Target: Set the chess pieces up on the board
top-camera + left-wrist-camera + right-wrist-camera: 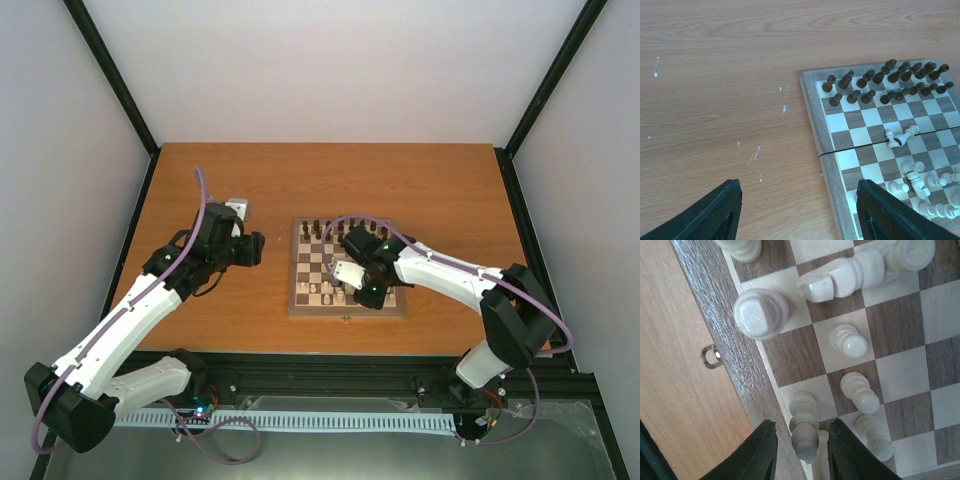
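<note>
Right fingers (757,455), narrowly parted, flank a turned cream piece (804,432) on the checkered wooden board (737,360). Left fingers (710,215) gape wide above the grained desk (715,75).

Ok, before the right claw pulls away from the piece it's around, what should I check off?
1. Clearance of right claw around the cream piece: gaps both sides, ok.
2. That piece upright on its edge square: ok.
3. Other cream men standing: not ok, toppled pair mid-board, toppled piece near the claw.
4. Upright dark pieces in the far rows: ok.
5. Parked left claw open, empty, off the board: ok.
</note>
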`<state>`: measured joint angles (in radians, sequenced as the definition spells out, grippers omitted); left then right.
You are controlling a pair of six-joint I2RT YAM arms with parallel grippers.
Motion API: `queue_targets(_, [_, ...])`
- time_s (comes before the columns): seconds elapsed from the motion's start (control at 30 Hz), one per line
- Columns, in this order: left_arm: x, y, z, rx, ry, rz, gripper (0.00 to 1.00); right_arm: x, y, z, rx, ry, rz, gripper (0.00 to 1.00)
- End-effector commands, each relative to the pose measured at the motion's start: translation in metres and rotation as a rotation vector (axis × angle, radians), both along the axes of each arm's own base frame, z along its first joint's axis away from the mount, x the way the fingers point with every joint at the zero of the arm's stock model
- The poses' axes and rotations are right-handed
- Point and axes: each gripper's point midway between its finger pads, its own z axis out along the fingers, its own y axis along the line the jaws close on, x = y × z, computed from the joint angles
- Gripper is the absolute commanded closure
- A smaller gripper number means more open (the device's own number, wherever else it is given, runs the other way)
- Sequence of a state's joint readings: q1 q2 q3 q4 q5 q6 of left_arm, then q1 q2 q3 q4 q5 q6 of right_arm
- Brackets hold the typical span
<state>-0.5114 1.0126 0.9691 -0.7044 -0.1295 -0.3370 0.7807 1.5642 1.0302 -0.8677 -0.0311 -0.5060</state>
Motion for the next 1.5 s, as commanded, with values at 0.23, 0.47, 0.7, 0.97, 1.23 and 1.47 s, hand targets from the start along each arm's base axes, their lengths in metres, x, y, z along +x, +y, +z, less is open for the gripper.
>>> queue_targets(0.23, [-0.009,-0.042,0.003,-0.109,0.002,-0.243,0.43,0.021,-0.001,0.078,0.282,-0.042,-0.107,0.66])
queue_targets(0.47, [-0.014,-0.081,-0.016,-0.199,0.128,-0.361,0.49,0.042,-0.026,0.094,0.508,-0.099,-0.236,0.64])
queue_targets(0.7, [-0.015,-0.136,-0.038,-0.086,0.171,-0.428,0.50,0.045,-0.034,0.106,0.522,-0.190,-0.267,0.61])
queue_targets(0.97, [0.013,-0.185,-0.068,0.071,0.158,-0.543,0.53,0.055,-0.048,0.095,0.469,-0.202,-0.334,0.61])
queue_targets(1.23, [0.032,-0.217,-0.091,0.181,0.153,-0.738,0.54,0.063,-0.072,0.100,0.493,-0.215,-0.417,0.59])
queue_targets(1.47, [0.046,-0.214,-0.131,0.316,0.257,-0.727,0.60,0.062,-0.078,0.103,0.515,-0.205,-0.431,0.58])
